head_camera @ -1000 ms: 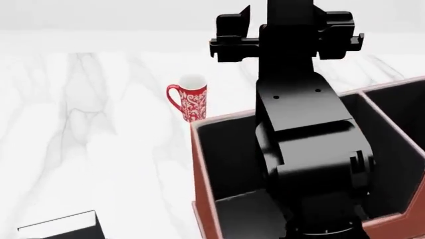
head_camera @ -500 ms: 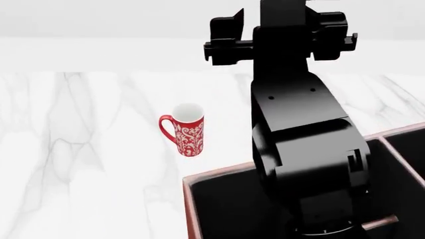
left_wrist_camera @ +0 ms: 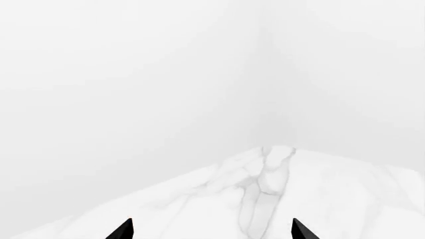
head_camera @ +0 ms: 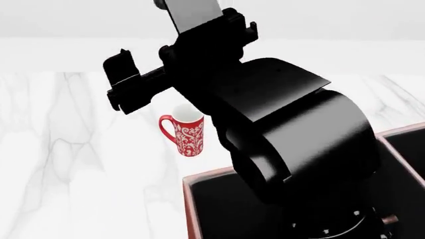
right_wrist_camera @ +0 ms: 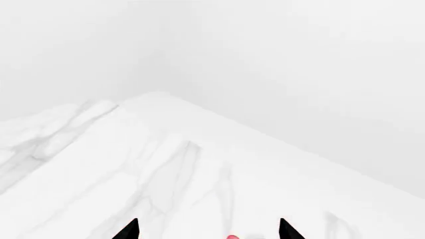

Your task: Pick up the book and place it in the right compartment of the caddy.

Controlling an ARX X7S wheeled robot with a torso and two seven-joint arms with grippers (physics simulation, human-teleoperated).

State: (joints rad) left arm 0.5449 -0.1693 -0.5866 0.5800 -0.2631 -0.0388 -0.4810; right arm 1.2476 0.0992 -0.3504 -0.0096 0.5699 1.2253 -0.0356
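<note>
The book is out of view in every frame. Only the far-left part of the caddy [head_camera: 188, 206] shows at the bottom right of the head view: a reddish-brown wall, a pale rim and a black inside. A large black arm rises over it and leans to the left. At its end, my right gripper [head_camera: 126, 83] hangs above and left of the red patterned mug [head_camera: 184, 134]. The right wrist view shows the right gripper [right_wrist_camera: 207, 231] open, with a sliver of the red mug [right_wrist_camera: 230, 237] between its tips. My left gripper [left_wrist_camera: 211, 230] is open over bare marble.
The white marble table [head_camera: 66, 164] stretches left of the caddy and beyond the mug. Both wrist views show a far corner of the table [left_wrist_camera: 275, 149] against a plain white background. The black arm hides most of the caddy.
The head view tilted up a second ago, and the book left it at the lower left. Since then the black arm has swung left, carrying its gripper to above the mug.
</note>
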